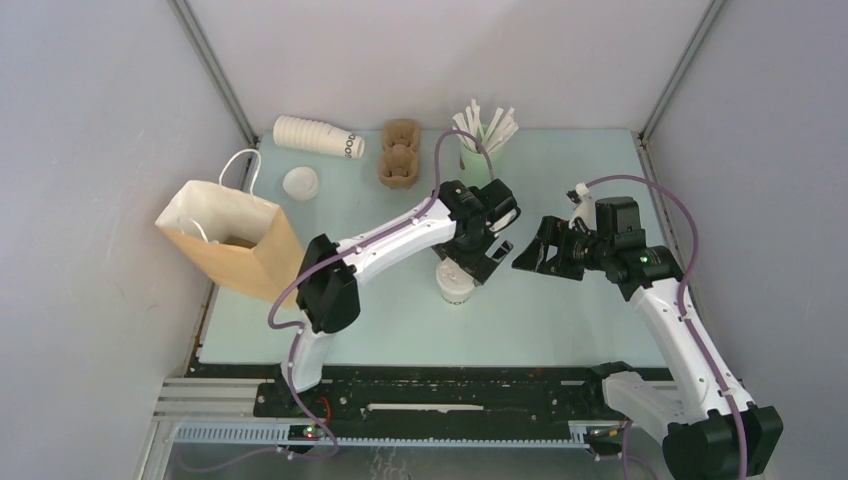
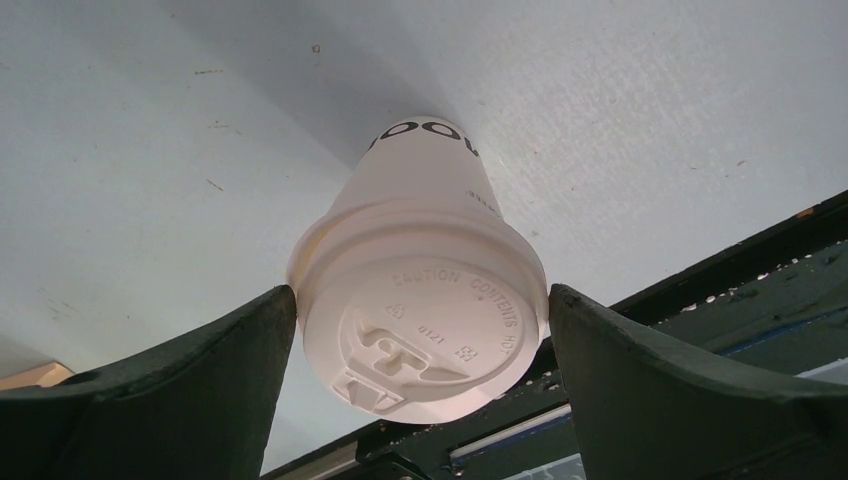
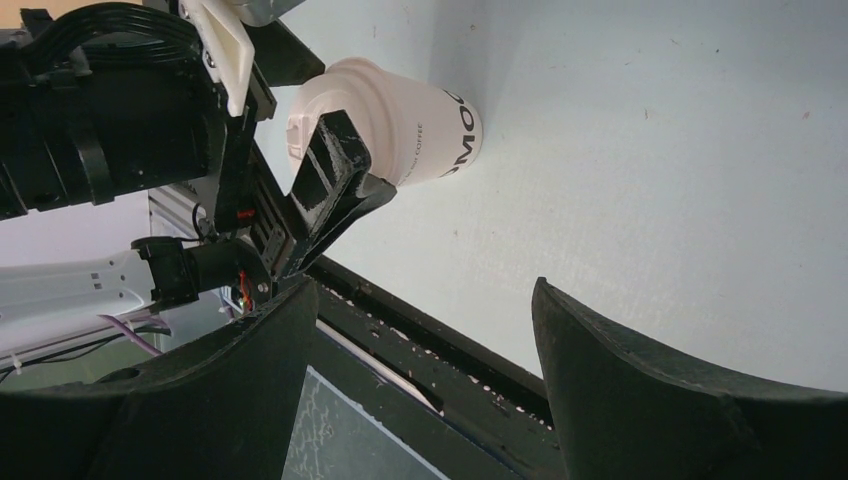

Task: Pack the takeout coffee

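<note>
- Two tools in view. Left tool (image 2: pixel 420 295) has its jaws wide apart, straddling the white lid (image 2: pixel 425 340) of the takeout coffee cup (image 2: pixel 415 185).
- Cup stands upright on the desk (image 2: pixel 150 150) with the lid fitted. Finger contact with the rim is unclear.
- Right tool (image 3: pixel 425 300) has its jaws apart and is empty. Cup lies just ahead of it.

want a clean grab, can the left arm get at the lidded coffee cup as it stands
Probably yes: the left gripper is open with a finger at each side of the lid on the cup, nothing blocking. The right gripper stands clear.
</note>
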Tool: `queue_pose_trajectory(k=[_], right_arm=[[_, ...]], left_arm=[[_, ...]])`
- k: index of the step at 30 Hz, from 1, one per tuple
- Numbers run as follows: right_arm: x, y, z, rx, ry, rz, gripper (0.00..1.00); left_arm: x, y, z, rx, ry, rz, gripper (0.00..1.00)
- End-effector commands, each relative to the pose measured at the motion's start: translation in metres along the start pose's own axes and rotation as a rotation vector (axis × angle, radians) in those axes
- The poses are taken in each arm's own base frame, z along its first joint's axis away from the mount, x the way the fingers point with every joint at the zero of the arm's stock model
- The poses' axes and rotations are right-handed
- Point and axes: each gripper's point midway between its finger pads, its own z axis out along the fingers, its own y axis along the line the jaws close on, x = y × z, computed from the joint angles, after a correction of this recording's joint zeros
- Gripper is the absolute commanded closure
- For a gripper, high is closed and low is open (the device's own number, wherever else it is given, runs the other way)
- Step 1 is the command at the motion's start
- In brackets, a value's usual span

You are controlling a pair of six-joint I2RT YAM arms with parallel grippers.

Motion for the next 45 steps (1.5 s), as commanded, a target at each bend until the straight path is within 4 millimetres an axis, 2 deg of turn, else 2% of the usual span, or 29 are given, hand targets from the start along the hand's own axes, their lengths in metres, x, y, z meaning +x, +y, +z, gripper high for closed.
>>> queue_pose_trajectory(k=[1, 7, 17, 22, 28, 33, 37, 39, 43, 45], right_arm=[[-0.001, 0.004, -0.002, -0.013, -0.015, -0.014, 0.13], [-0.001, 0.005, -0.001, -0.015, -0.014, -0.013, 0.13], [-0.001, 0.006, 0.0, -0.017, -0.008, -0.009, 0.13], [-0.001, 0.006, 0.004, -0.057, -0.002, 0.043, 0.15], [-0.013, 0.001, -0.004, -0.084, -0.038, 0.119, 0.17], [-0.025, -0.005, -0.008, -0.095, -0.065, 0.212, 0.18], [-0.043, 0.008, 0.0, -0.217, -0.044, 0.317, 0.17], [-0.055, 0.014, 0.008, -0.299, -0.009, 0.392, 0.17], [-0.065, 0.025, 0.02, -0.39, 0.071, 0.435, 0.19], [-0.062, 0.041, 0.024, -0.428, 0.111, 0.402, 0.18]], left_arm=[[-0.017, 0.004, -0.008, -0.01, -0.058, 0.023, 0.0], [-0.015, 0.009, -0.003, -0.01, -0.044, 0.02, 0.0], [-0.021, 0.011, -0.023, -0.022, -0.085, -0.016, 0.0], [-0.031, 0.004, -0.042, 0.025, -0.145, -0.049, 0.0], [-0.034, 0.004, -0.067, 0.041, -0.201, -0.072, 0.0], [-0.04, -0.001, -0.103, 0.124, -0.314, -0.091, 0.0], [-0.04, -0.023, -0.132, 0.296, -0.485, 0.013, 0.0], [-0.033, -0.028, -0.137, 0.336, -0.513, 0.038, 0.0], [-0.02, -0.032, -0.133, 0.352, -0.485, 0.088, 0.0], [-0.016, -0.033, -0.13, 0.351, -0.468, 0.101, 0.0]])
